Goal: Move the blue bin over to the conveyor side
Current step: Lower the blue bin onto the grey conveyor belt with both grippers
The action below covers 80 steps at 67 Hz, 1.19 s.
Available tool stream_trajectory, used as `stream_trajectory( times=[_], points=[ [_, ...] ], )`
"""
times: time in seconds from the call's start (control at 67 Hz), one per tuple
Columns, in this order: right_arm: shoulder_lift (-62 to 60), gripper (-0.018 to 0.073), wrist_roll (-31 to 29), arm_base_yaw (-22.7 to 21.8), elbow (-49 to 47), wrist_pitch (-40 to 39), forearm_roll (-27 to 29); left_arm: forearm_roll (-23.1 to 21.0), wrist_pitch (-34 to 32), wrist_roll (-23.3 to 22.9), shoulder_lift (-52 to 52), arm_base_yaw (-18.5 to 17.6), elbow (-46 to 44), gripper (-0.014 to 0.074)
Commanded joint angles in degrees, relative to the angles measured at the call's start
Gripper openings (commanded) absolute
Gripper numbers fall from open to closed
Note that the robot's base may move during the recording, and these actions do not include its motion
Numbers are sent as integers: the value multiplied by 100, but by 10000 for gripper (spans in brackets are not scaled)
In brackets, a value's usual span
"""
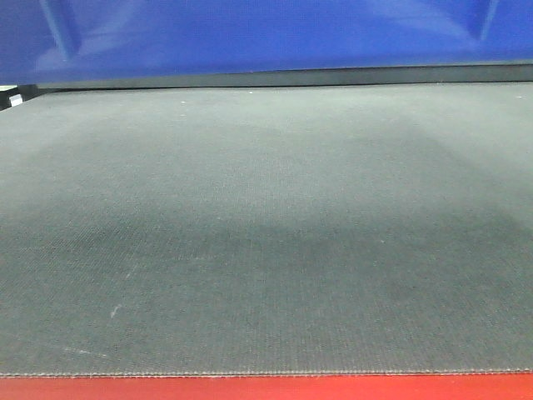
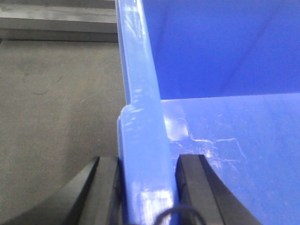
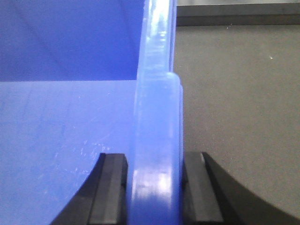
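Note:
The blue bin [image 1: 266,33] fills the top of the front view, over the far part of the dark grey woven conveyor belt [image 1: 266,233], whose red front edge [image 1: 266,388] runs along the bottom. I cannot tell whether the bin rests on the belt. My left gripper [image 2: 149,159] is shut on the bin's left rim, one finger outside and one inside; the bin's empty floor [image 2: 234,140] lies to the right. My right gripper [image 3: 154,157] is shut on the right rim, with the bin's inside [image 3: 61,117] to the left. Neither gripper shows in the front view.
A dark rail [image 1: 333,77] runs behind the belt under the bin's lower edge. A grey metal rail [image 2: 56,23] crosses the top left of the left wrist view, a dark one [image 3: 234,16] the top right of the right wrist view. Belt [image 2: 56,108] [image 3: 234,103] lies outside both rims.

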Motion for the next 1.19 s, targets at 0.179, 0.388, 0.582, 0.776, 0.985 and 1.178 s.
stream_trajectory(
  times=[0.179,0.388,0.582,0.776,0.985,1.178],
  points=[
    [-139,-70,-99,-18,-99,-778,-131,91,-705,122,-129,-17,-99,11],
    [-139,-70,-99,-18,-99,-831,-131,74,-703,122,-129,-17,-99,11],
    [-97,-70,-74,-18,-110,-794,-33,96,-713,132,-40,-17,-151,11],
    [415,-70,9,-18,-426,-523,-33,60,-188,132,665,-17,-893,11],
    [1183,-70,9,-18,-645,-319,-33,58,330,132,1531,-17,-1308,11],
    [2010,-70,9,-18,-645,-247,-33,58,413,132,2291,-17,-1308,11]
  ],
)
